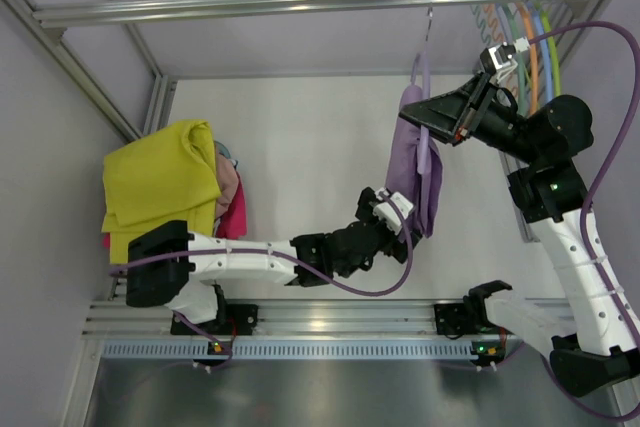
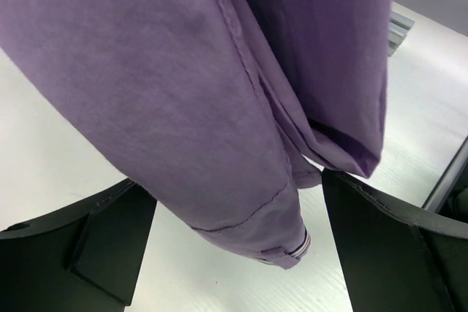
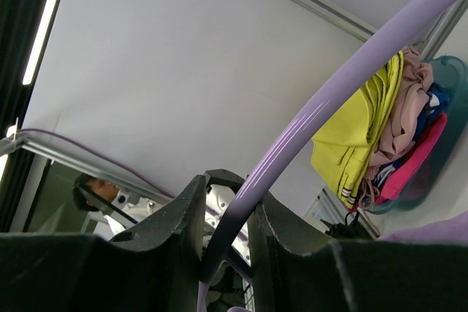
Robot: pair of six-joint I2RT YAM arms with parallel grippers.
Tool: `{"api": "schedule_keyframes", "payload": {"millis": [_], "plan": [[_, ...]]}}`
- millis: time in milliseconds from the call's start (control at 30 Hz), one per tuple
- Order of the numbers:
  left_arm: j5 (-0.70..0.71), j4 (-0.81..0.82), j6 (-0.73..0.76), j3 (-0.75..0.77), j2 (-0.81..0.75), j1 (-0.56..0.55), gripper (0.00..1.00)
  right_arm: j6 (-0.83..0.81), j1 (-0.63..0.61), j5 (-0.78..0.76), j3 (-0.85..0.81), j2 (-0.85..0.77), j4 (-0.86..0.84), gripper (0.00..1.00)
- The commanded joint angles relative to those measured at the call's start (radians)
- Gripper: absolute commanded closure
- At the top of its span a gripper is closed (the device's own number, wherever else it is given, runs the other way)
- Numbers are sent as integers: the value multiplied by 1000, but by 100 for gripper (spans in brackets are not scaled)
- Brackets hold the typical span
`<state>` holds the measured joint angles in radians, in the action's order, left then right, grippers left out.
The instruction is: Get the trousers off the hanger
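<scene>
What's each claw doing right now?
Left gripper: open around the hanging lilac trousers.
Right gripper: closed on the lilac hanger.

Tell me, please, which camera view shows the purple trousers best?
The top external view: it alone shows the whole purple trousers hanging from the hanger. The left wrist view shows only the lower hem, close up, inside the open left claw; the right wrist view catches just a purple sliver at its bottom right corner.

yellow trousers (image 1: 160, 182): lying loosely folded at the bench's left edge | lilac trousers (image 1: 415, 162): hanging doubled over, drooping in long folds above the bench's right half, nearer its far edge
</scene>
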<state>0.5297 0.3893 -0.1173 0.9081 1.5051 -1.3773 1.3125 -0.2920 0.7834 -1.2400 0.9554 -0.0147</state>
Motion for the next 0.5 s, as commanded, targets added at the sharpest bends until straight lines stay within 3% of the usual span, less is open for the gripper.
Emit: {"api": "schedule_keyframes", "payload": {"millis": [0, 333, 467], "plan": [[75, 22, -27, 52, 17, 1, 2, -15, 4, -10, -67, -44, -148, 100], [55, 17, 7, 34, -9, 125, 2, -12, 5, 46, -67, -50, -146, 100], [13, 98, 79, 31, -31, 147, 3, -7, 5, 66, -47, -49, -157, 100]]}}
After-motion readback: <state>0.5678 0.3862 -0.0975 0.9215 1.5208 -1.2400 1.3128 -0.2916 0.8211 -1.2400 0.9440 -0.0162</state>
